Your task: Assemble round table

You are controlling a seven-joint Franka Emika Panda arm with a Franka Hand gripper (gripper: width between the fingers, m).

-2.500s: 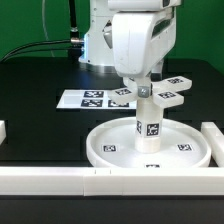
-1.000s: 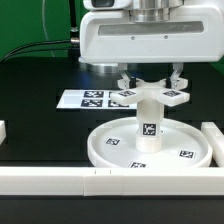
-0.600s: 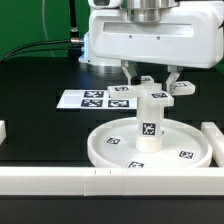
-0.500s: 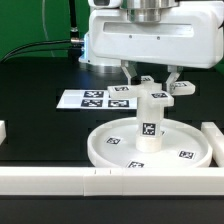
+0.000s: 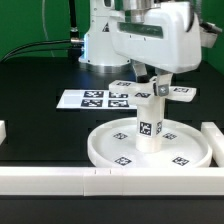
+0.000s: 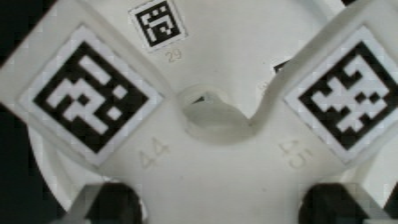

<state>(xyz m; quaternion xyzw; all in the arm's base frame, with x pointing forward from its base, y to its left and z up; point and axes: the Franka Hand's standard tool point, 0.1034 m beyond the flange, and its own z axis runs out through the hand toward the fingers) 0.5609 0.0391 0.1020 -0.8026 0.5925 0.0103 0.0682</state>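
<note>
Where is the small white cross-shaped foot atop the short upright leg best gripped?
Grip the small white cross-shaped foot from above, fingers closing across its centre between opposite notches: it lies flat atop the short white cylindrical leg, arms spreading sideways, and the gripper sits right over it.

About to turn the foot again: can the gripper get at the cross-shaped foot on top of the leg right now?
Probably yes: the gripper is already down over the cross-shaped foot atop the leg, with nothing between them.

Marker board on black table, white bars in front.
</note>
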